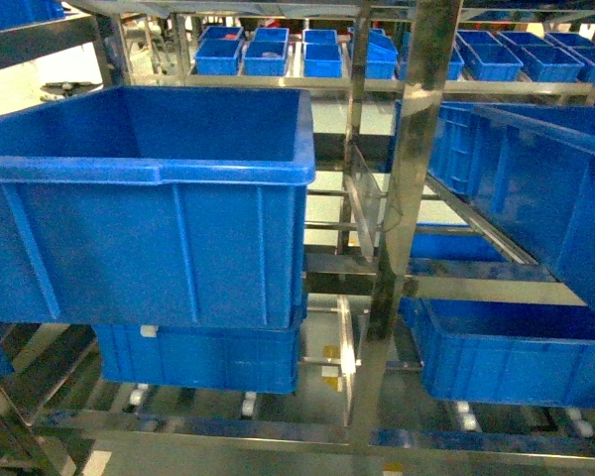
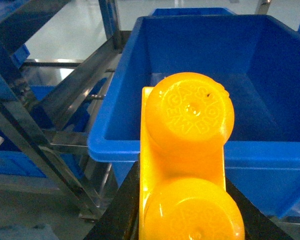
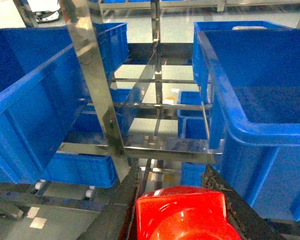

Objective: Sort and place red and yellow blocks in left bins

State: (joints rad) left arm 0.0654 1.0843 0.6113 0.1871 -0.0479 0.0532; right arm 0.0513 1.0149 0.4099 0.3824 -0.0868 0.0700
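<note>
While clamped between the left gripper's fingers (image 2: 121, 210), a yellow block (image 2: 187, 160) is held before a blue crate (image 2: 190, 150); a red block (image 3: 182, 217) is pinched by the right fingers (image 3: 115, 210).

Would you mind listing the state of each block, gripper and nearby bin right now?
yellow block: held in the left gripper, short of the bin rim.
red block: held in the right gripper.
left bin: on the rack, open-topped.
</note>
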